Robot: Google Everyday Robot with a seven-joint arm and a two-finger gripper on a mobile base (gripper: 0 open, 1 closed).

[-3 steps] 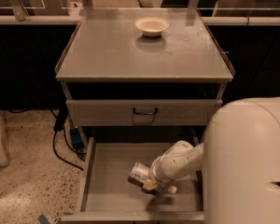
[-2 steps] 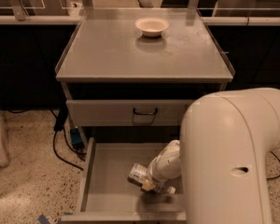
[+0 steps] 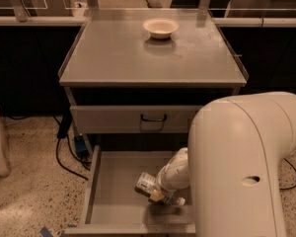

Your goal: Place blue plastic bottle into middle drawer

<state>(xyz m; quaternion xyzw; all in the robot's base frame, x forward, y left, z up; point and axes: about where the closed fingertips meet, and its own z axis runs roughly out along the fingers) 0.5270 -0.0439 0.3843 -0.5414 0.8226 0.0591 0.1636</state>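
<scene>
We judge the release to be the risk: the bottle lies tilted, low inside the open drawer and right of its middle. If the gripper, just over the drawer floor beside it, lets go before it lies flat, it may roll to the drawer's front wall or snag on the arm (the wrist hides the grip, so we cannot tell whether it is held). It looks small, light and clear, with a pale label.
</scene>
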